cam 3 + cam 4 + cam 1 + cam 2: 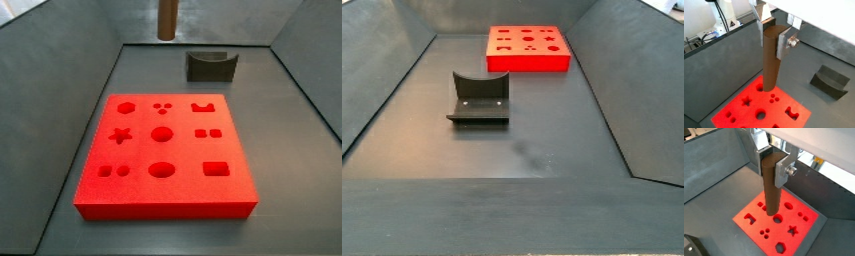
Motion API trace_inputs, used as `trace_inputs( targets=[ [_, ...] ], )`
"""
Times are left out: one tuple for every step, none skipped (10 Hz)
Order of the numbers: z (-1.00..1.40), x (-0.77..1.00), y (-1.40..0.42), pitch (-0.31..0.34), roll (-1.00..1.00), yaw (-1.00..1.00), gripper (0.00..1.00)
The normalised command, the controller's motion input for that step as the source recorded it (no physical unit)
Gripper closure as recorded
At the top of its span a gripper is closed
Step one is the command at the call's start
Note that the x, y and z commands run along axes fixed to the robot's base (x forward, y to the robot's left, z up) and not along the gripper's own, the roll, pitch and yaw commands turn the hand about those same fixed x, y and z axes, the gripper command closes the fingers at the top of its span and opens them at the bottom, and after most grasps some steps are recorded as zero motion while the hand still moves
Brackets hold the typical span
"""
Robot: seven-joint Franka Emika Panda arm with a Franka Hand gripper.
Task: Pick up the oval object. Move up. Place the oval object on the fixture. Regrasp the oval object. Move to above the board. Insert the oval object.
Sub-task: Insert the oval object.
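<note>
Oval object (770,60) is clamped in my end effector (771,35), and its long axis runs straight up and down, lower rounded end pointing at the board (744,112). I see the brown peg between the flat silver fingers (782,42) in both wrist views; they grip its upper part, leaving most of its length hanging free below.

From the wrist, the peg's lower tip sits over the red slab's edge, near a round hole; I cannot tell whether the tip touches the surface. In a side view only the bottom stretch of the peg (167,20) shows at twelve o'clock, well above the floor, its axis vertical there too. The end effector itself is out of that frame.

On the bench the board (167,150) lies flat with its cut-outs facing up. The fixture (210,66) stands apart from it, at about one o'clock from the board in that side view, its notch open at the top. In a side view (478,100) the fixture is nearer the camera and the board (528,49) lies beyond it at one o'clock.
</note>
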Motion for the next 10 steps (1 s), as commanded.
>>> trace_inputs(
  targets=[
    [-0.08,0.00,-0.21,0.000,-0.12,0.00,1.00],
    [-0.08,0.31,-0.24,0.000,-0.09,-0.27,1.00],
    [-0.27,0.00,-0.37,-0.069,-0.06,-0.75,1.00],
    [-0.24,0.00,-0.27,-0.030,0.00,-0.91,1.00],
    [-0.32,0.00,-0.20,0.000,0.00,-0.96,1.00],
    [-0.33,0.00,-0.17,0.000,0.00,-0.98,1.00],
    [-0.32,0.00,-0.17,0.000,0.00,-0.97,1.00],
    [-0.30,0.00,-0.19,0.030,0.00,-0.93,1.00],
    [-0.27,0.00,-0.21,0.059,0.00,-0.91,1.00],
    [-0.19,0.00,-0.27,0.086,0.00,-0.85,1.00]
  ],
)
